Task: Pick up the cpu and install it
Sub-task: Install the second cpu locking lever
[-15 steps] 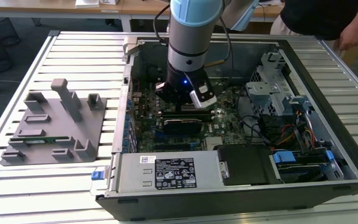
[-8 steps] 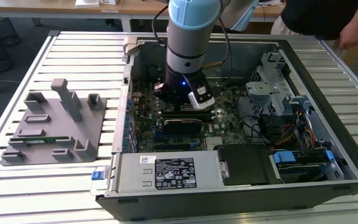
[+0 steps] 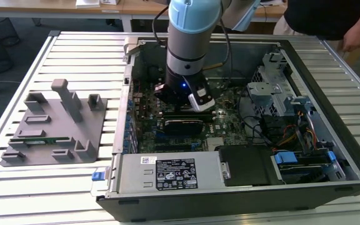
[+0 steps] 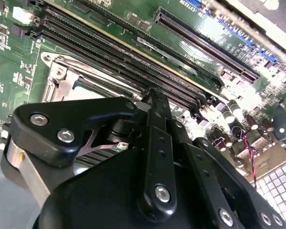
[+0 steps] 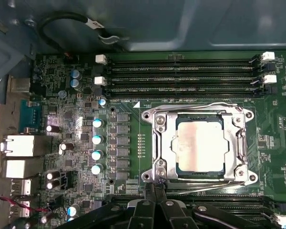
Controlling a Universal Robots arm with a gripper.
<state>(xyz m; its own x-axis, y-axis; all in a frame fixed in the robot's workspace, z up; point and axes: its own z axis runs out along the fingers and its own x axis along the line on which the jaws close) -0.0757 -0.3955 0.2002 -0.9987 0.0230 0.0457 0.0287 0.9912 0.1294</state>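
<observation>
The gripper's [image 5: 158, 188] fingers [image 4: 157, 114] are drawn together to a narrow point with nothing visible between them, their tips resting at or just above the edge of the socket frame [image 5: 158, 143], near one of its corner screws, as both wrist views show. Just past the tips, in the first wrist view, the cpu [image 5: 200, 144] lies flat inside the socket, its silver top showing through the opening of the metal load plate, which appears to sit down around it; the thin wire lever [image 5: 200, 182] runs along the side of the frame nearest the fingers. So the chip seems already carried over and seated, and the work now looks to be at the retention hardware; whether the lever is fully hooked under its catch cannot be told. Beyond the socket run the dark memory slots [image 5: 181, 76] with white latches. In the exterior view the arm [image 3: 189, 51] reaches down into the open computer case [image 3: 305, 187], which lies on the slatted table [image 3: 61, 187]; a grey parts fixture [image 3: 55, 126] holding a green memory stick [image 3: 42, 139] sits towards that view's left, and a person [image 3: 330, 18] stands behind the table.
</observation>
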